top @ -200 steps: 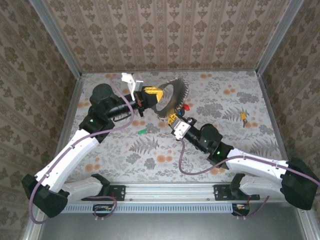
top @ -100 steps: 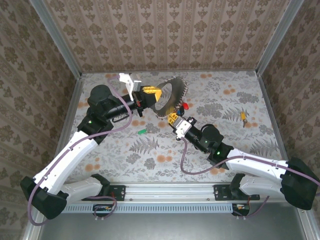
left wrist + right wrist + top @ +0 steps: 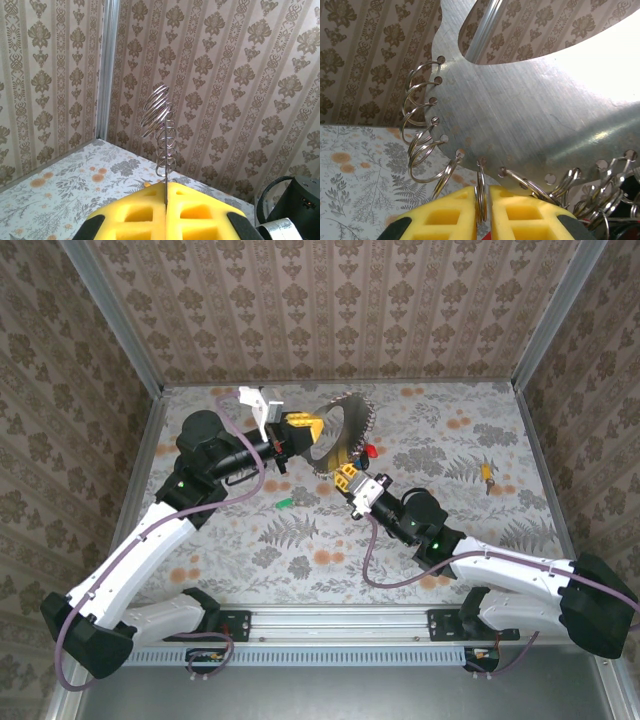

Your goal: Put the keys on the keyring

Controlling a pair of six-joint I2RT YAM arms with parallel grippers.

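Left pincer (image 3: 165,194) is clenched on a thin metal plate (image 3: 347,433), yellow pads pressed to both faces; in left wrist view the plate shows edge-on, w/ a stack of split rings (image 3: 159,122) rising above the pads. From the top cam the plate is held up off the counter (image 3: 300,560), tilted, rings all round its rim.

Right pincer (image 3: 481,201) is slightly open around one keyring (image 3: 480,184), which hangs from a hole in the plate's lower edge and runs down btwn the two yellow pads. More rings fan out left and right of it along the same edge. In the top view this pincer (image 3: 347,477) sits just under the plate's lower rim, fingers pointing up-left toward it.

Keys, top view:
- red key (image 3: 372,452): just beside the plate's lower-right edge, near the right pincer; can't tell if it lies on the counter or hangs.
- green key (image 3: 284,503): flat on the counter, below the left pincer, apart from both.
- yellow key (image 3: 487,475): on the counter far right, well apart from the rest.
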